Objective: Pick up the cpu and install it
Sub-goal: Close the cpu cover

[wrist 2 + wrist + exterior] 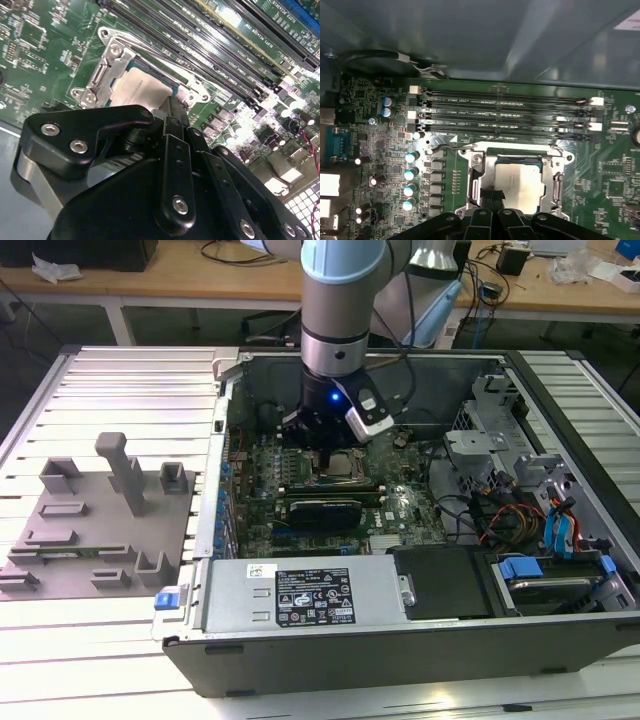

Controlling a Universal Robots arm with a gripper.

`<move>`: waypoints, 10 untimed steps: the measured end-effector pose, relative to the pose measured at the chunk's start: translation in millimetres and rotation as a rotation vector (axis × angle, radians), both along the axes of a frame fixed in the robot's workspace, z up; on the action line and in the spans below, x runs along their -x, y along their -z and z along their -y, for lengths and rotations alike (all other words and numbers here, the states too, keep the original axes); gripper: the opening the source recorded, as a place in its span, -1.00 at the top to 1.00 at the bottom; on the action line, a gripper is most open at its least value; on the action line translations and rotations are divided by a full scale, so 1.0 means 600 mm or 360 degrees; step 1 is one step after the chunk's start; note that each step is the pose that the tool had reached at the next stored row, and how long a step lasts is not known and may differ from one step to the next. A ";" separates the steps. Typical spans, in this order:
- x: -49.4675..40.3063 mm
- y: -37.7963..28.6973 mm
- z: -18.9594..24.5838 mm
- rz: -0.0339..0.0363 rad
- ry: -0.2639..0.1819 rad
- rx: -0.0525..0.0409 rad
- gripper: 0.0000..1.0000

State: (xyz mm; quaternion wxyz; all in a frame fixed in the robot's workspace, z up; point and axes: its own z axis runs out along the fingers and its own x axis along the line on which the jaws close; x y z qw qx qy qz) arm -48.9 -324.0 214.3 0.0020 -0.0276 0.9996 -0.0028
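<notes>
The cpu (518, 181) is a silvery square chip lying flat inside the metal socket frame (556, 186) on the green motherboard (400, 510). In the second wrist view the cpu (136, 91) sits just past my black fingers. My gripper (490, 196) stands low over the socket with its tips close together at the chip's near edge, and nothing shows between them. In the exterior view the gripper (324, 452) hangs inside the open computer case, right over the socket (350, 470).
Memory slots (505, 112) run along one side of the socket, and a row of capacitors (410, 181) along another. The case walls, a power supply (300, 595) and cabled drive bays (520, 525) hem the board in. Grey fixture blocks (100, 510) lie at the exterior view's left.
</notes>
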 end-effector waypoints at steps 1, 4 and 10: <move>0.003 0.001 0.0000 0.0000 0.0000 0.0000 0.79; 0.008 0.007 -0.0001 0.0000 0.0000 0.0000 0.79; 0.013 0.013 0.0000 0.0000 0.0000 0.0000 0.79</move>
